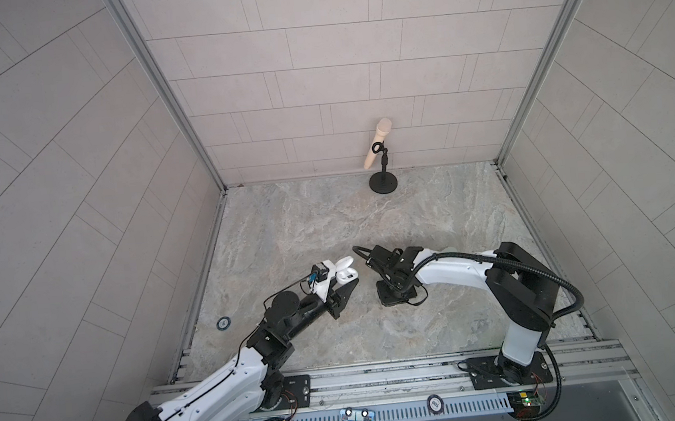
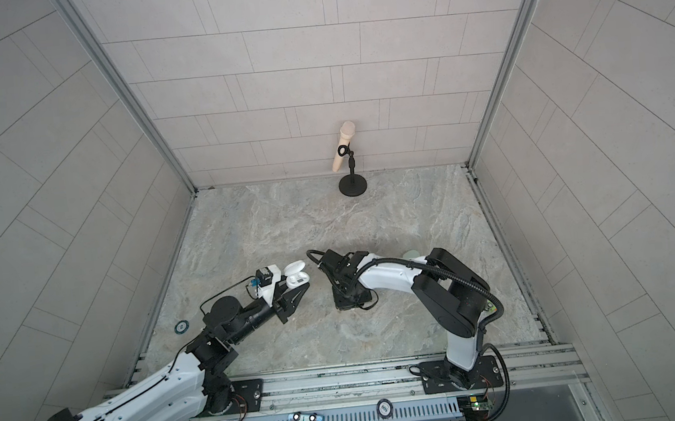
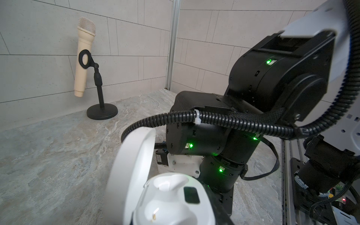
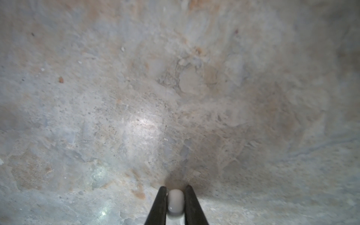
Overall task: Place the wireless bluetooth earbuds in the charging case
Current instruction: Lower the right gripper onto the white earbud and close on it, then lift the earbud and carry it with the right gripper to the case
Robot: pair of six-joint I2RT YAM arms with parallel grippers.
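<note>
Earbud: one white earbud (image 4: 175, 202) sits pinched between my right gripper's (image 4: 175, 187) two dark fingers, low over the marbled tabletop (image 4: 136, 97); I cannot tell whether it touches.
Right gripper: closed onto that earbud, aimed down at the tabletop.
Charging case: the white charging case (image 3: 171, 198) has its lid (image 3: 134, 155) swung open and sits at my left gripper's (image 1: 346, 287) tip, near my right wrist.
Left gripper: clamped on the charging case.
Background: a beige microphone (image 1: 378, 143) stands on a black stand (image 1: 383, 182) by the wall.

No readable text anywhere; round rail sticker (image 1: 434, 403) lettering illegible.
</note>
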